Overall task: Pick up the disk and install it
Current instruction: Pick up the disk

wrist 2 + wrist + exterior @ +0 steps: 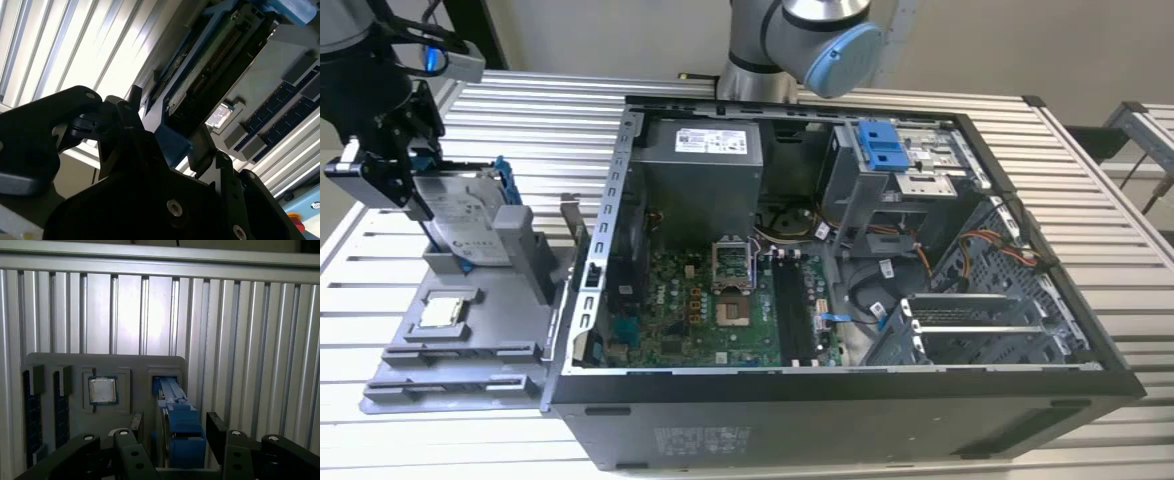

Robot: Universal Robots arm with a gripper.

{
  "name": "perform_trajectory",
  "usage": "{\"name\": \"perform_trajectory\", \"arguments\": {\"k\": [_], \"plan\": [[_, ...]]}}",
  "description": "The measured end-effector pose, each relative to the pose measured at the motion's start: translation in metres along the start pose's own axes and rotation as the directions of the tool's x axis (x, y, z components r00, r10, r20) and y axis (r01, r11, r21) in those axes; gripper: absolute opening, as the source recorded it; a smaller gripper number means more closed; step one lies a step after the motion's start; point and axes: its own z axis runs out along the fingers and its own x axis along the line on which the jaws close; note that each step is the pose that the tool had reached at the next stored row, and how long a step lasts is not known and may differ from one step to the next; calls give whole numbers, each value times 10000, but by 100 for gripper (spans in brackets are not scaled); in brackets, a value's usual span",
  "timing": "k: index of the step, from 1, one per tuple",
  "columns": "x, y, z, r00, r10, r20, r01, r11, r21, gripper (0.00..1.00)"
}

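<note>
My jaws straddle the disk, which stands on edge in the grey holder beside the computer case. They are open, not clamped. Lift and installation appear outstanding.

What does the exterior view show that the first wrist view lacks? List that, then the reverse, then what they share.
Exterior view: the open computer case, its motherboard and a blue latch on the drive cage.
First wrist view: the disk edge-on, its blue bracket standing in a slot of the grey holder.
Shared: the disk, the holder, the processor chip, the slatted table, and the gripper at the disk.
</note>
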Motion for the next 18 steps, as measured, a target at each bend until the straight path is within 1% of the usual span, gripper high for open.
{"name": "perform_trajectory", "arguments": {"k": [9, 18], "plan": [[0, 0, 17, 10000, 0, 0, 0, 10000, 0, 100], [0, 0, 19, 10000, 0, 0, 0, 10000, 0, 100]]}}
